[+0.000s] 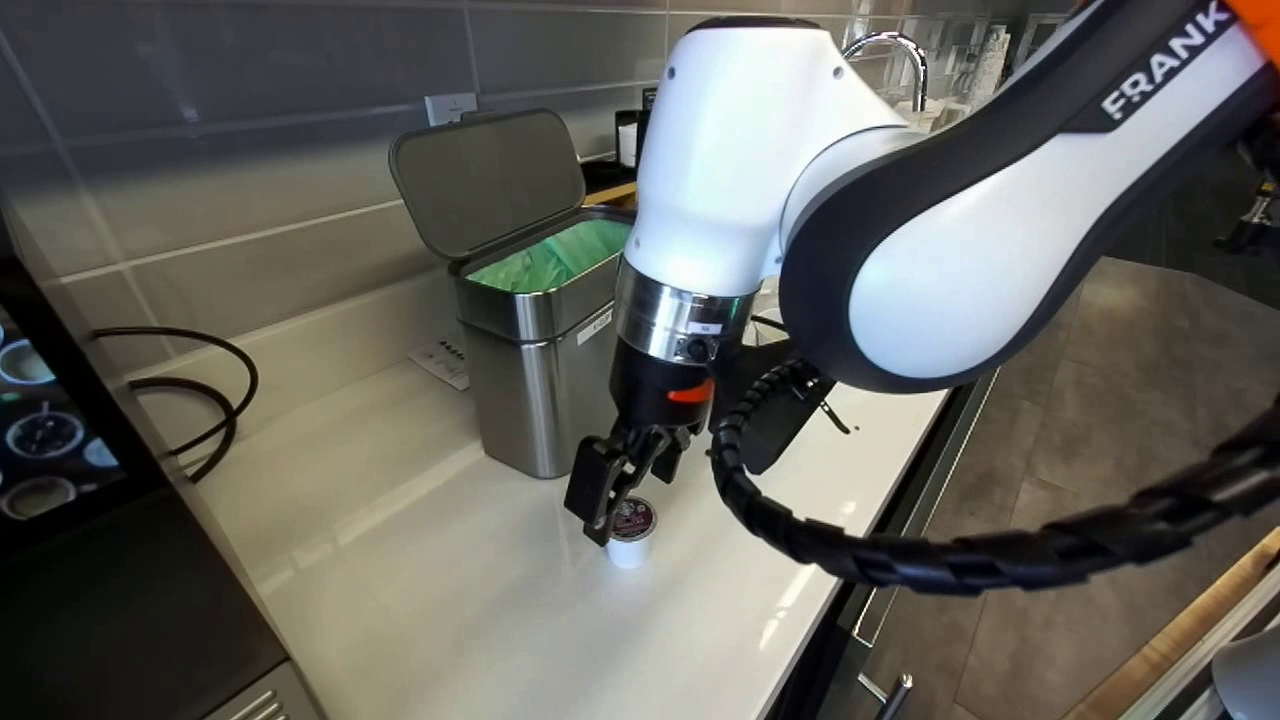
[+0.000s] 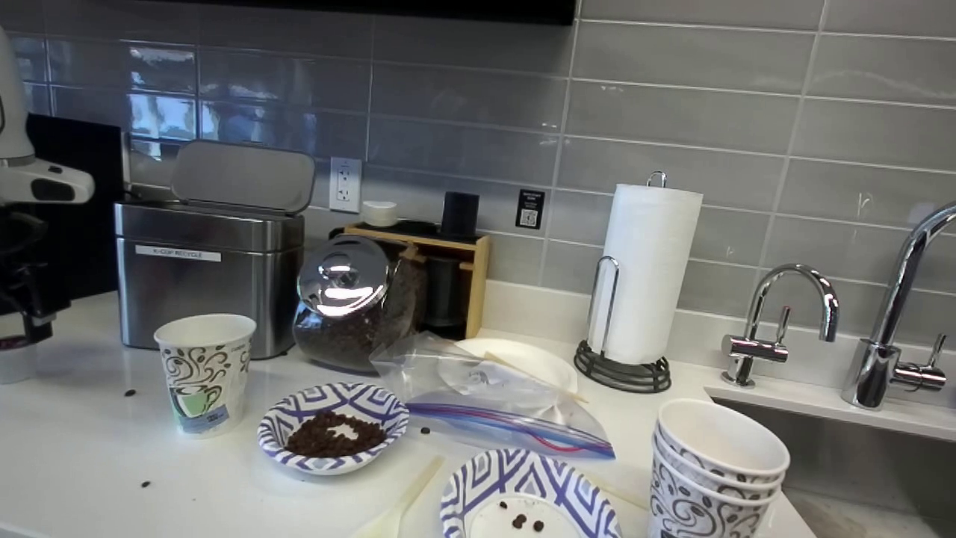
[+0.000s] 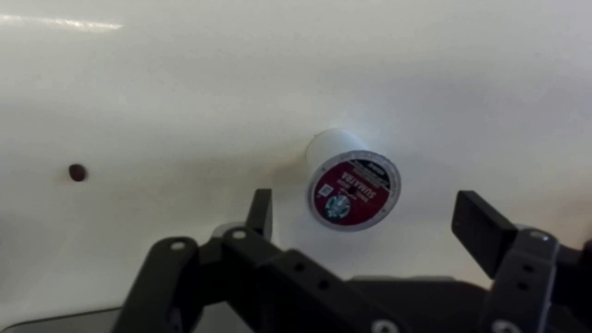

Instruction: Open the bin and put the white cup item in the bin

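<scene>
The boxy brushed-steel bin with rounded corners (image 1: 535, 400) is standing on a glossy white countertop (image 1: 430, 610). Its flat hinged steel lid (image 1: 487, 180) is standing raised in both exterior views, and a pale green plastic liner (image 1: 555, 258) is showing inside the bin. On the bin's side a white label strip (image 2: 178, 253) is reading "K-CUP RECYCLE".

The tiny round white pod-like cup with a dark red-brown top (image 3: 354, 189) is standing upright on the countertop, outside the bin and near its base.

The black two-fingered gripper (image 3: 365, 215) is hovering beside the bin, low over the countertop. Its fingers (image 3: 481, 231) are standing spread; in the wrist view one is flanking the pod-like cup on each side, a gap showing between each and the pod-like cup.

In an exterior view a white paper cup with dark swirls (image 2: 202, 373) is standing just in front of the bin, a round clear jar with a chrome lid (image 2: 351, 336) is resting just right of it, and a white bowl with a blue-violet pattern (image 2: 385, 418) is sitting to the bin's front right, dark brown beans (image 2: 321, 437) lying inside.
</scene>
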Action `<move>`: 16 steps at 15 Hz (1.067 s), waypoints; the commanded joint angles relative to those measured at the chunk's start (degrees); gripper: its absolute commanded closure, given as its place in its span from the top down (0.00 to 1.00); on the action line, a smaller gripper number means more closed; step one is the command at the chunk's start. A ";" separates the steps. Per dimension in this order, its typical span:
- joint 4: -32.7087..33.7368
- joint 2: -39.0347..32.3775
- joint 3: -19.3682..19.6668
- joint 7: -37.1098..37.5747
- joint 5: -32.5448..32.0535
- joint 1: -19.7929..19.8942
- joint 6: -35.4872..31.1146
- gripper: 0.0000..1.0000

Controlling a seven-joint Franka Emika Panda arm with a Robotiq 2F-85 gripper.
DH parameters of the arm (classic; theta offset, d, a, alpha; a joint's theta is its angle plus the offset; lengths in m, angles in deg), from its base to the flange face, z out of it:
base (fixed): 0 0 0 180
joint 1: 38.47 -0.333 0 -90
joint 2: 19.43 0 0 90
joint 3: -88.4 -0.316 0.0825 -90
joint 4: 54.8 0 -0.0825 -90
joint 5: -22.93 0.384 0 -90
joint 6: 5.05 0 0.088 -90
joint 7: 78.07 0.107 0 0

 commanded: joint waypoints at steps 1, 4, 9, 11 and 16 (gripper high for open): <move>2.64 -2.50 1.33 1.00 -2.07 -1.96 2.12 1.00; 3.65 -3.52 2.11 1.39 -3.23 -3.03 2.71 1.00; 4.29 -4.51 3.22 1.30 -3.87 -3.97 2.84 1.00; 4.59 -4.85 3.64 1.42 -4.03 -4.33 3.09 1.00; 4.99 -5.58 3.82 1.07 -3.65 -4.73 3.34 0.75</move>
